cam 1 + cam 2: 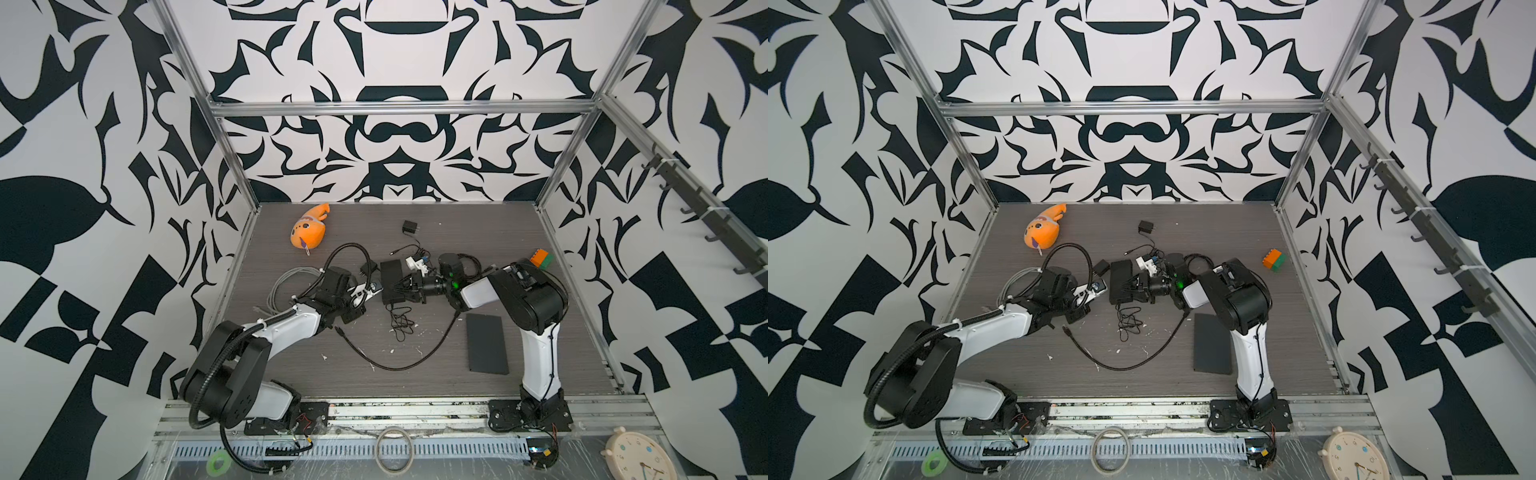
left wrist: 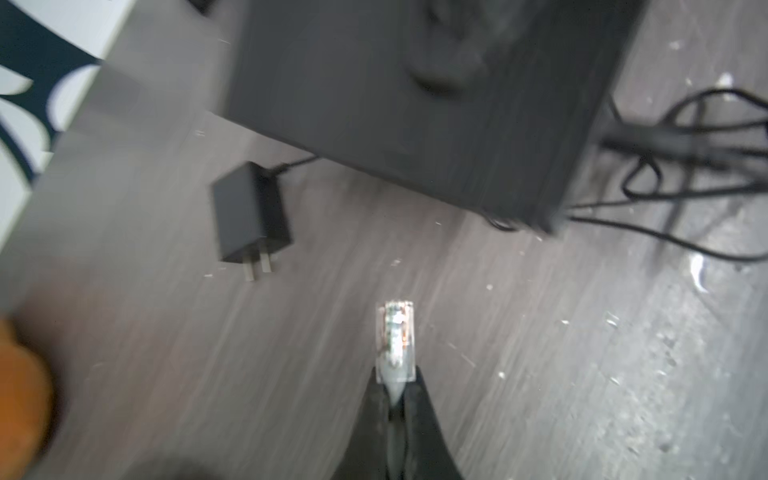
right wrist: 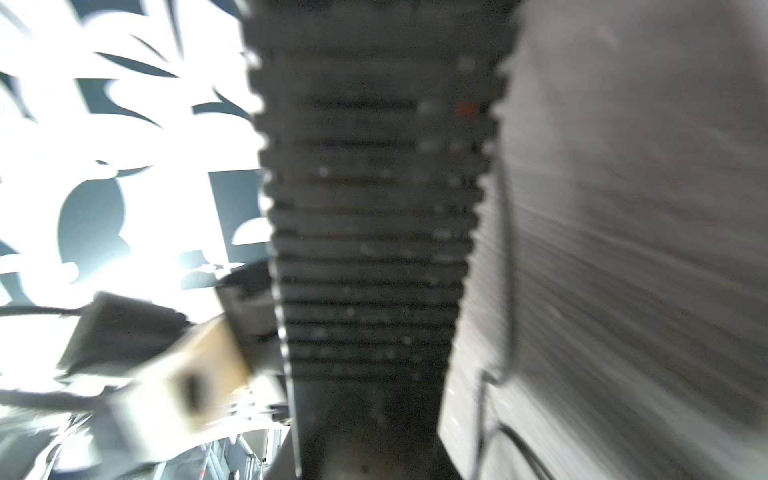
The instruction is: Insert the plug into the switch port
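Grey wood-grain desk (image 1: 311, 374) fills the lower middle of the frame. Black switch (image 1: 390, 274) lies at its centre; right fingers (image 1: 409, 286) sit on its right side, grip cannot tell. Clear plug (image 2: 395, 336), pinched between closed left fingers (image 2: 422, 415), just left of switch, apart.

Both top views are bright, evenly lit and sharp, with only faint shadows on the table (image 1: 436, 382) and wide-angle bowing toward the edges. Both wrist views are motion-smeared (the right one worse), its wall (image 3: 41, 187) glaring white.
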Robot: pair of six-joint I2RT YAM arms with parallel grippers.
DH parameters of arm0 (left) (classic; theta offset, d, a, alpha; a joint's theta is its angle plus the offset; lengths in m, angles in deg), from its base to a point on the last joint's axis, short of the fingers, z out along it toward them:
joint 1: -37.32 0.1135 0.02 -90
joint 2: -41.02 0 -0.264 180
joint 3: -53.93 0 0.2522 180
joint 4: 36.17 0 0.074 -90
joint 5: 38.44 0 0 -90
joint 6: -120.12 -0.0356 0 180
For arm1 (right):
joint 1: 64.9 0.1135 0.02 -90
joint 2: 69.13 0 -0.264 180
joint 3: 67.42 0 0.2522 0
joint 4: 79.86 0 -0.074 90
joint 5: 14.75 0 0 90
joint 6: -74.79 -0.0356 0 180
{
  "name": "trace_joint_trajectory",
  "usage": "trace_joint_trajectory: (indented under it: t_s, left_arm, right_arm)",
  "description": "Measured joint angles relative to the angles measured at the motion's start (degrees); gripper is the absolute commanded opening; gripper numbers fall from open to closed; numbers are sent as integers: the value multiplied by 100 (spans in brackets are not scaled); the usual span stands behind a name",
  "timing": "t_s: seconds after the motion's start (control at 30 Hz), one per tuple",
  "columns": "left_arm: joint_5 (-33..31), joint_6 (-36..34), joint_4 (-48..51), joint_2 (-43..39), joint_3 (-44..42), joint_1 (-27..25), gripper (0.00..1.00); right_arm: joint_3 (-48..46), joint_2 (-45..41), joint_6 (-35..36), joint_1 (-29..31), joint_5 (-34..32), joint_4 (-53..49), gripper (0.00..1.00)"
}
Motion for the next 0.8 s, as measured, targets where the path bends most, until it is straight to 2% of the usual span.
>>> trace_joint_trajectory:
  t_s: [0.1,0.23,0.47,0.8]
  left_arm:
    - [278,-87,-103,15,0,50,0]
    - [599,-170,-304,48,0,118,0]
    - [1147,-337,-391,48,101,466,0]
    - [1655,-686,-210,96,732,490,0]
  right_arm:
    - [2,260,-675,-55,146,975,10]
    - [-4,361,-1078,-90,275,1425,11]
    - [-111,160,-1239,-85,533,1722,11]
    - [-210,138,-1331,-37,680,1856,11]
